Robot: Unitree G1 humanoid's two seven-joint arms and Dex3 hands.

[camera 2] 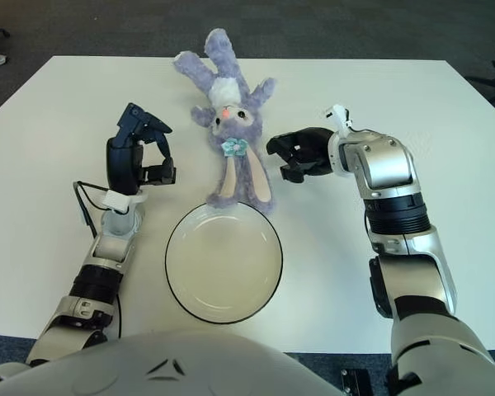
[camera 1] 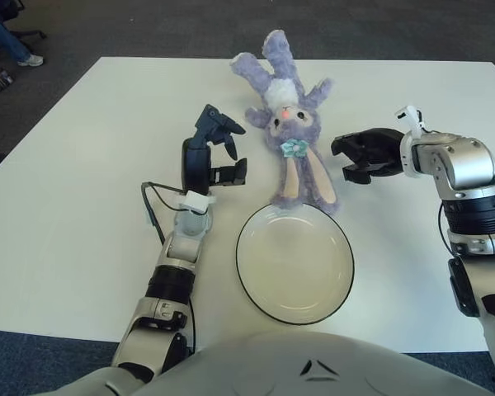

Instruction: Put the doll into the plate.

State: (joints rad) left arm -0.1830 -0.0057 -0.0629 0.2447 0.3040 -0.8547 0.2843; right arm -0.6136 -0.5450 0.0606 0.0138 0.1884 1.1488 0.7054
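A purple plush bunny doll lies on the white table, legs at the far side, its long ears reaching down to the rim of the plate. The cream plate with a dark rim sits at the near centre and holds nothing. My right hand hovers just right of the doll's ears, fingers nearly closed, holding nothing. My left hand is raised left of the doll, fingers nearly closed and empty. The doll also shows in the right eye view.
A black cable loops beside my left forearm. A dark carpeted floor surrounds the table; a person's leg and shoe and a chair base show at the far left corner.
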